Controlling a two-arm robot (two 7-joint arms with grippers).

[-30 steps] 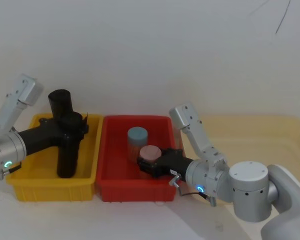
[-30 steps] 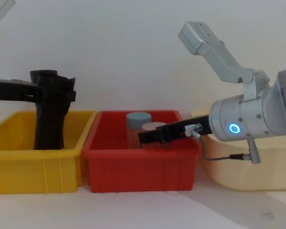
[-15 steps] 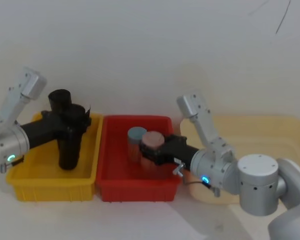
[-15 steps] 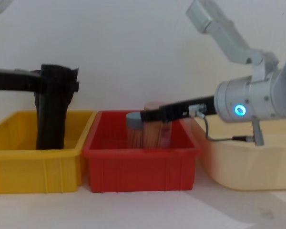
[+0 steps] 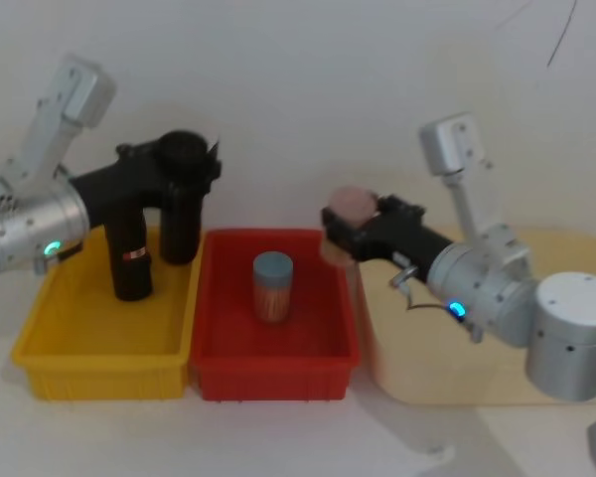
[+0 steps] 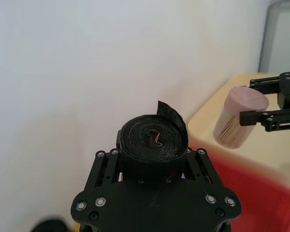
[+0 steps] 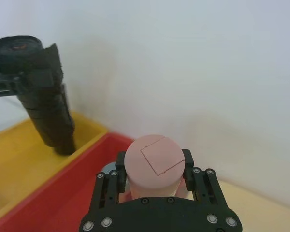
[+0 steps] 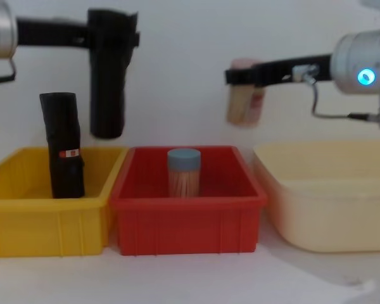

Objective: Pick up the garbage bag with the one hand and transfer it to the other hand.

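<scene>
The cream tub (image 8: 323, 202) sits on the right, the red bin (image 8: 187, 225) in the middle and the yellow bin (image 8: 44, 228) on the left, side by side and touching. They appear to serve as sorting places, which would explain why both arms hold their loads high above the rims. The left arm, with the green ring, reaches in from the left with its forearm about level. The left gripper (image 5: 184, 177) has its fingers clamped on the upper part of the garbage bag (image 8: 106, 88), gripping it from the sides. The bag hangs upright in the air, clear of the yellow bin and over the seam it shares with the red bin, seemingly carried toward the middle for the handover. The right arm, with the blue ring, stretches level from the right. The right gripper (image 8: 244, 75) has its fingers closed around a pink-lidded jar (image 8: 244, 104) of toothpicks, held above the edge between the red bin and the tub. With that gripper occupied, it probably has to put the jar down before it can take the bag. A second black roll (image 8: 63, 152), marked with a small sticker, stands upright in the yellow bin. A blue-lidded jar (image 8: 183, 174) stands alone in the red bin.
</scene>
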